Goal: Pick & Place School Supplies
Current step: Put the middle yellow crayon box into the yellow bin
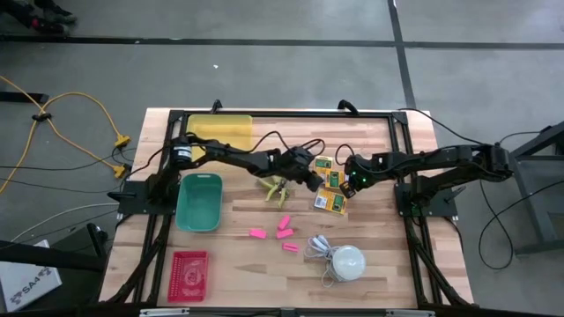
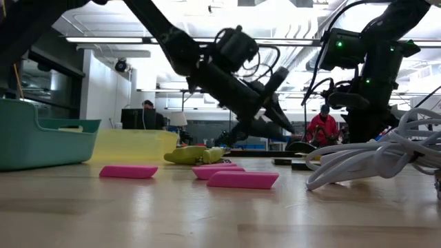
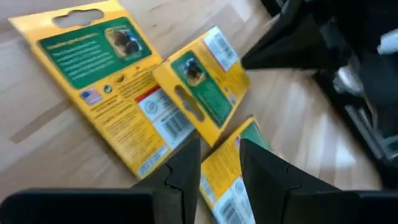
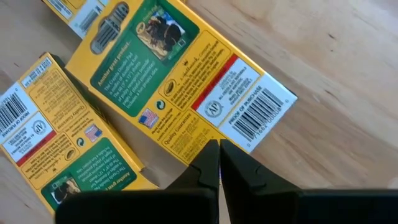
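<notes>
Left gripper (image 3: 217, 171) part-open over yellow-and-green boxes (image 3: 199, 87) — right gripper (image 4: 219, 163) closed, poised above.

Bright, even overhead light on the table (image 1: 264, 264), shadows soft and faint. Ceiling strip lights (image 2: 110, 40) glare white in the low view, silhouetting the arms. Left wrist view is motion-smeared; right wrist view is crisp.

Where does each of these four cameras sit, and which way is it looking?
High: above, looking straight down at wooden table; both arms show.
Low: at tabletop height, looking level past pink eraser blocks; arms enter from above.
Left wrist: behind left gripper, facing flat yellow-and-green boxes.
Right wrist: behind shut right gripper, facing those boxes too; both wrist views share them.
</notes>
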Controlling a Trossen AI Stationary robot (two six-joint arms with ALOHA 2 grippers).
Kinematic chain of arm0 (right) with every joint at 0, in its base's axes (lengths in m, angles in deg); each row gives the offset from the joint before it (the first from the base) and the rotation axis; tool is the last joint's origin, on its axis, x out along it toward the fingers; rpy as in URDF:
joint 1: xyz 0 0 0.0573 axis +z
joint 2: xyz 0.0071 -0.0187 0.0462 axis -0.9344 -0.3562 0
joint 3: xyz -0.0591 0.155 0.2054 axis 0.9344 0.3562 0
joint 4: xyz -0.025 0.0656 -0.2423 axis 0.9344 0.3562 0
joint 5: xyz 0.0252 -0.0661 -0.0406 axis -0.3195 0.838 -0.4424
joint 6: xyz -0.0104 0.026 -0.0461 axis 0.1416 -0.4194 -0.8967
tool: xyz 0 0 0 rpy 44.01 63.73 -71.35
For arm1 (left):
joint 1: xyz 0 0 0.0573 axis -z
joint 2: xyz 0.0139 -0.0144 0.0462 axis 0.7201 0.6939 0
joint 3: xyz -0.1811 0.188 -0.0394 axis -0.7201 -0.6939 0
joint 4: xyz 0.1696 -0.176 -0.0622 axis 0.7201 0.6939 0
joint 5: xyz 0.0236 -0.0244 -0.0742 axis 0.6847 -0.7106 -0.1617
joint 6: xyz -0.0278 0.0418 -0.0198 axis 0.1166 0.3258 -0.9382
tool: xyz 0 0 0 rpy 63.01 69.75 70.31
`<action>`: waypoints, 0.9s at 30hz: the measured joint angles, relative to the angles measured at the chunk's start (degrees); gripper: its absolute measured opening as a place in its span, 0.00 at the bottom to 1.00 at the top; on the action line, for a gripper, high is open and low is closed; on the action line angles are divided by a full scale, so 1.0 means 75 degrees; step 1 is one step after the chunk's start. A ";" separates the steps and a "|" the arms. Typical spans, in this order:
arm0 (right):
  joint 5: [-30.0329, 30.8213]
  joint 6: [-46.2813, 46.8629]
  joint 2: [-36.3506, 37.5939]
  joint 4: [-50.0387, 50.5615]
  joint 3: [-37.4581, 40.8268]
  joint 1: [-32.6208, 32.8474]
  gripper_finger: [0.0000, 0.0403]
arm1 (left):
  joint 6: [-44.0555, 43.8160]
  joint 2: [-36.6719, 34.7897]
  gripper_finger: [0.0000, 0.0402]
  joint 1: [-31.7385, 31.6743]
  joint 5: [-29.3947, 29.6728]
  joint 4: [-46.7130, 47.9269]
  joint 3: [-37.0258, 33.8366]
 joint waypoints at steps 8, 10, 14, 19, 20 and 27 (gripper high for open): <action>0.0005 -0.0007 0.0000 0.0010 0.0000 0.0000 0.00 | -0.0350 0.0097 0.27 -0.0200 -0.0001 0.0035 0.0010; 0.0006 -0.0020 0.0000 -0.0007 0.0000 0.0000 0.00 | -0.0501 0.0097 0.27 -0.0211 0.0014 0.0049 0.0012; 0.0003 -0.0024 -0.0134 -0.0021 0.0000 0.0000 0.00 | -0.0500 0.0097 0.27 -0.0206 0.0165 0.0044 0.0012; -0.0038 -0.0021 -0.0597 -0.0261 -0.0041 0.0000 0.00 | -0.0345 0.0100 0.27 -0.0206 0.0167 0.0368 0.0272; -0.0035 -0.0034 -0.0684 -0.0373 -0.0044 0.0003 0.00 | -0.0259 0.0100 0.27 -0.0206 0.0175 0.0457 0.0333; -0.0047 -0.0201 -0.0890 -0.0825 -0.0034 0.0003 0.00 | 0.0087 0.0138 0.27 -0.0211 0.0548 0.1338 0.0781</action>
